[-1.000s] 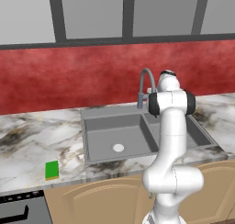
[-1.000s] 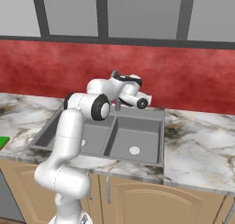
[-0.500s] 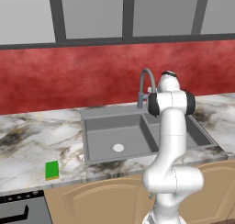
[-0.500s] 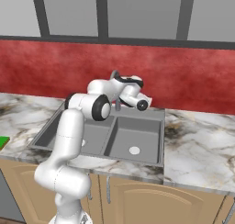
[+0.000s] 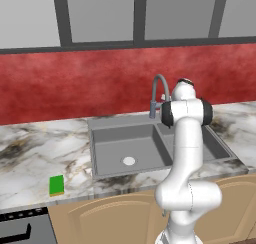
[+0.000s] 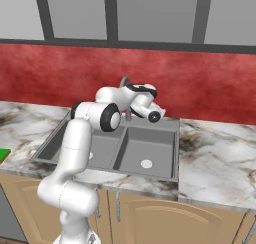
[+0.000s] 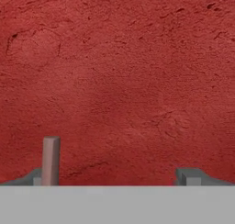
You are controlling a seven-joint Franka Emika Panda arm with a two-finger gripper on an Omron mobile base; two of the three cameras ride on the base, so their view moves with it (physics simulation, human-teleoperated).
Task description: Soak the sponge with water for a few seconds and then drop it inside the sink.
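1. Where the marble counter [image 5: 30,153] runs to the far left of the left base view, the green sponge [image 5: 56,185] lies flat near its front edge, at about 8 o'clock from the sink [image 5: 100,143] and well apart from it.
2. Next comes the sink, dark grey with two basins; a white round drain [image 5: 129,161] sits in the larger left basin, and in the right base view another white drain [image 6: 146,163] shows in the right basin.
3. Behind the divider between the basins, at 12 o'clock, rises the arched grey faucet [image 5: 159,90], partly covered by the white arm [image 5: 186,153].
4. Further right, the arm's upper links fold over the sink, and the hand points toward the red backsplash [image 6: 210,83].
5. Seen from the hand camera, the gripper [image 7: 119,172] has its fingertips [image 7: 51,159] spread wide with a thin upright rod at the inner edge of the left one, facing the red wall at 12 o'clock.
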